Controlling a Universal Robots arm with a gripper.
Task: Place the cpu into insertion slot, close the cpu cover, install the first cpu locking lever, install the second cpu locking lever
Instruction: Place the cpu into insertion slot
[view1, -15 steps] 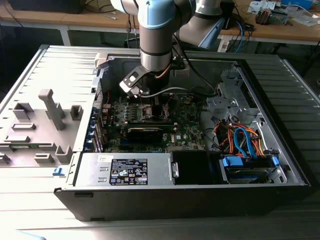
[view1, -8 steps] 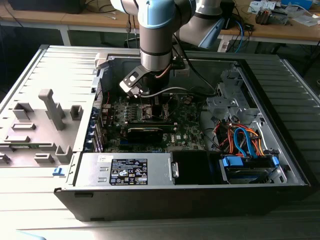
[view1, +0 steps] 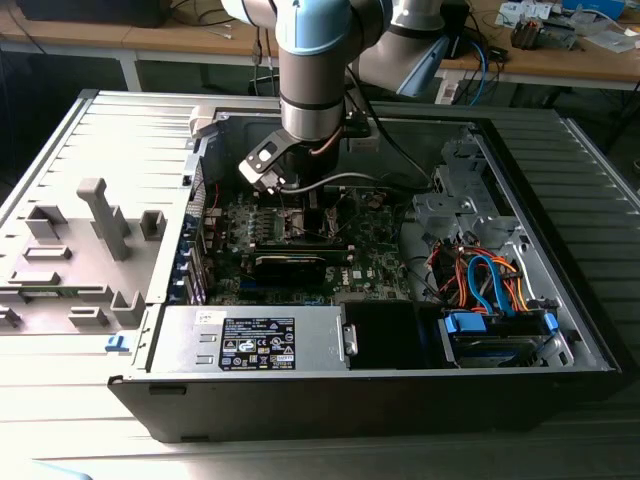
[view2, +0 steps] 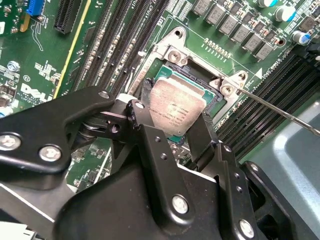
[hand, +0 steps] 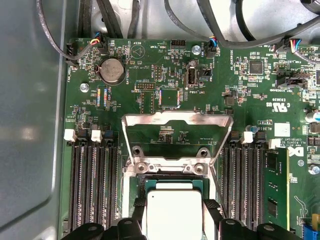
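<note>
The cpu (view2: 177, 107) is light, stiff and fragile, so keep your hold on its edges only. It's a flat square, pale silver on top with a green rim. The gripper (view2: 175, 116) is clamped on two opposite edges, holding it at the socket (view2: 197, 75). I can't tell whether it's seated. The cover (hand: 177, 120) lies flipped open just beyond.

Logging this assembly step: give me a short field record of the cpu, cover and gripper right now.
gripper: shut on the cpu, fingers on two opposite edges
cpu: metal top up, over the socket; seating cannot be told
cpu cover: swung open, away from the socket
</note>
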